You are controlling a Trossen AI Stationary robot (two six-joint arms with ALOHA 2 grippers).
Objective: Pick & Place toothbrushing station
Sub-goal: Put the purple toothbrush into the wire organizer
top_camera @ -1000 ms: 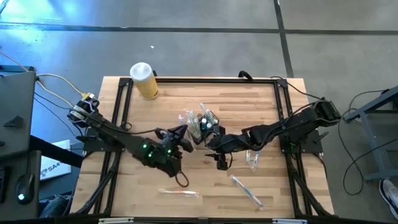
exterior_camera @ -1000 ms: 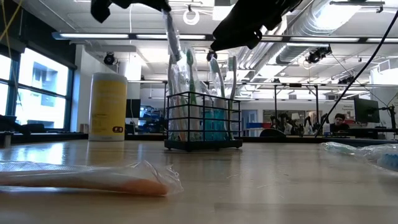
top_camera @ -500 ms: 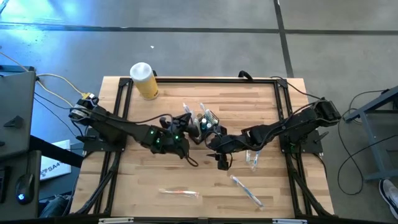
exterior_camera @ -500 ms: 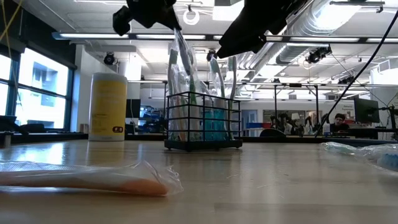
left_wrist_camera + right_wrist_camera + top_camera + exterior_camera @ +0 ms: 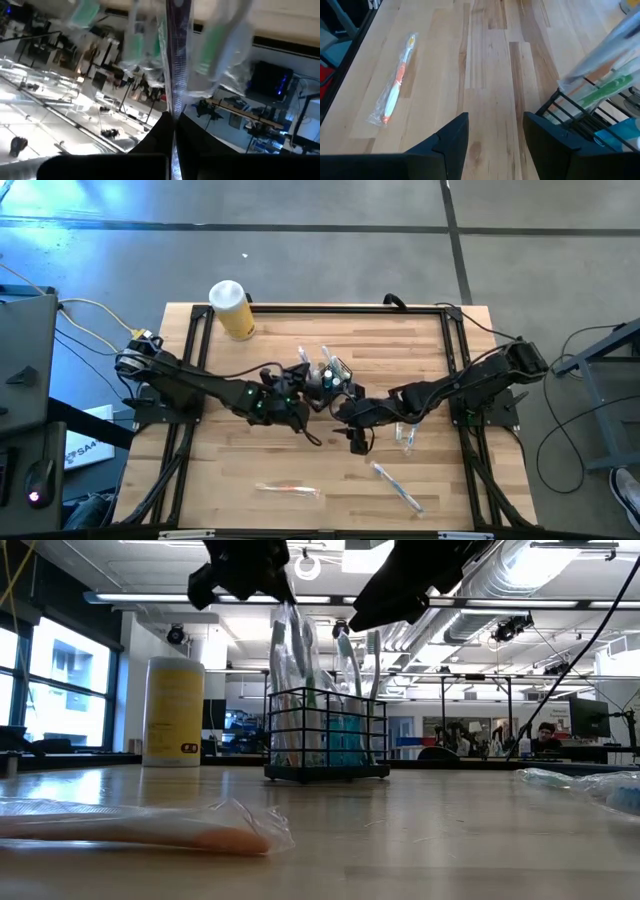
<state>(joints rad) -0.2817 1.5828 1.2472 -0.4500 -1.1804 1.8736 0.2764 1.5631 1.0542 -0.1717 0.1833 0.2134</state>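
The toothbrushing station, a black wire caddy, stands mid-table with several wrapped brushes upright in it. My left gripper is just left of it and above its rim, shut on a plastic-wrapped toothbrush. That brush slants down among the brushes in the caddy. My right gripper hovers open at the caddy's near right side, with nothing between its fingers. My left gripper pinches the wrapped toothbrush by its upper end between the two shut fingers, coming nearly level from the table's left. The brush hangs slanted below the fingers, its lower end among the caddy's brushes; whether it rests inside I cannot tell.
A yellow jar with a white lid stands at the far left. Wrapped toothbrushes lie loose on the wooden table: an orange one near the front, another front right, one under the right arm.
My left gripper has carried the wrapped toothbrush toward the table's far edge and right, up to the caddy, staying shut. The brush's lower end has come in among the caddy's brushes. My right gripper has kept still.
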